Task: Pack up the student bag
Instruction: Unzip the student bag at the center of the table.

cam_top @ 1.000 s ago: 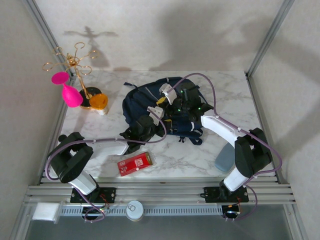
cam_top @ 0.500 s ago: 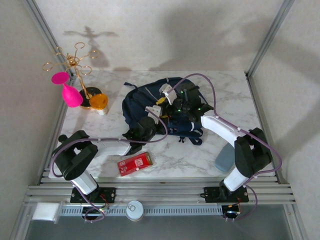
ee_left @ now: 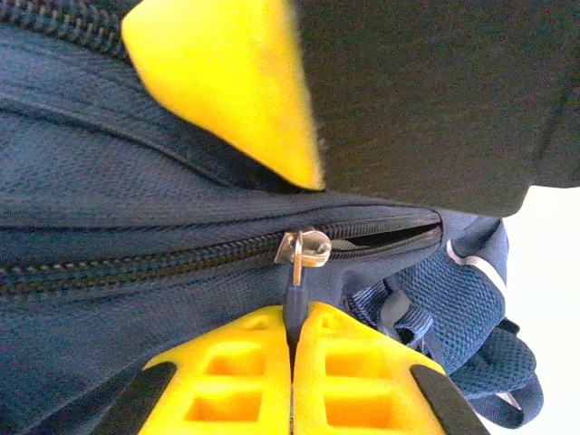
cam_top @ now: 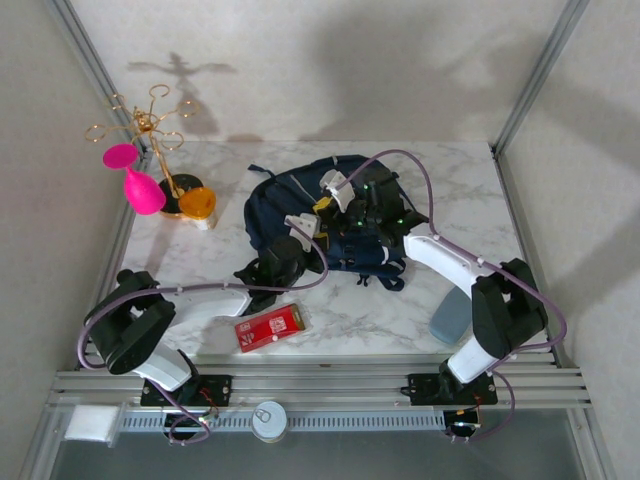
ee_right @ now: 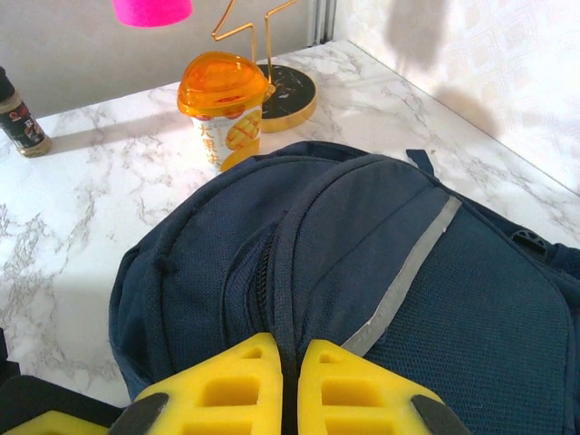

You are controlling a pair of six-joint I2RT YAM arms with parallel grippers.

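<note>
The student bag [cam_top: 290,200] is laid on the bench [cam_top: 460,190]. Its zipper pull [ee_left: 296,263] is pinched in the clenched left gripper [ee_left: 292,337], presumably to work the zip. A fabric seam [ee_right: 277,272] is clamped by the right gripper [ee_right: 288,352], likely as bracing.

White marble-look tabletop [cam_top: 470,190], pale textured walls [cam_top: 330,70] — metal corner posts [cam_top: 538,75], soft shadows above

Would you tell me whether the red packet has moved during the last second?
No. The red packet lies in the same spot and at the same angle beside the table's near edge.
</note>
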